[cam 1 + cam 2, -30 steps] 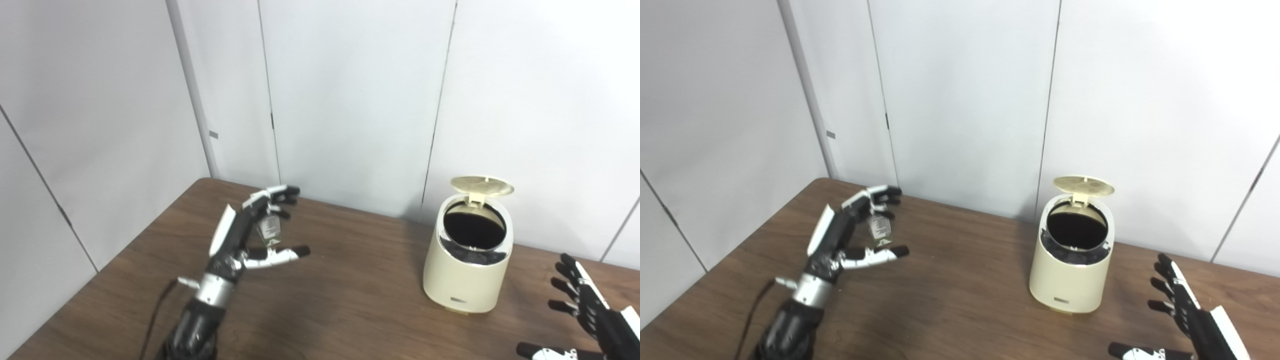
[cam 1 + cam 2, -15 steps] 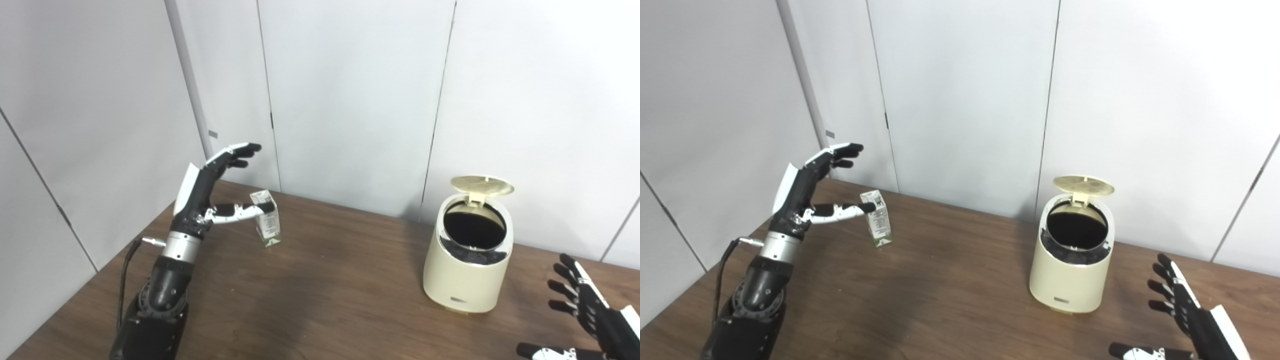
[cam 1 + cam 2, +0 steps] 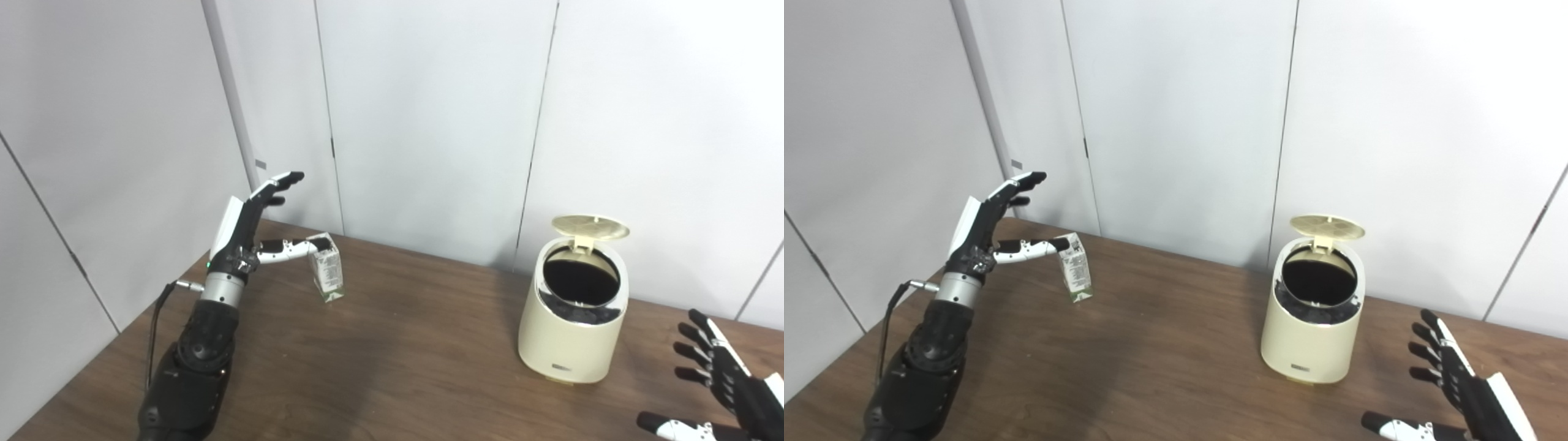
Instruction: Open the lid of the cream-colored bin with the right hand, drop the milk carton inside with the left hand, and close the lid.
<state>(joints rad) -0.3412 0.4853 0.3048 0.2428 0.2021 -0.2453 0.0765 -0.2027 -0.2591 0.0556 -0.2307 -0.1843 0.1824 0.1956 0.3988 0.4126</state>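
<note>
The cream-colored bin [image 3: 573, 331] stands on the right part of the brown table [image 3: 398, 361], its round lid [image 3: 590, 226] tipped up and the dark inside showing. A small white and green milk carton [image 3: 326, 269] stands upright near the table's back left. My left hand [image 3: 245, 229] is raised to the left of the carton, open, fingers spread upward; its thumb tip is in front of the carton's top. My right hand [image 3: 1458, 392] is held open above the table at the lower right, to the right of the bin and apart from it.
White wall panels [image 3: 429, 122] close off the back and the left side of the table. A dark cable [image 3: 156, 331] runs along my left forearm. The table's left edge runs diagonally close to my left arm.
My left hand was in front of and above the carton a second ago; it has since risen and drawn back left, fingers spread. The carton stays standing on the table. My right hand has barely moved.
</note>
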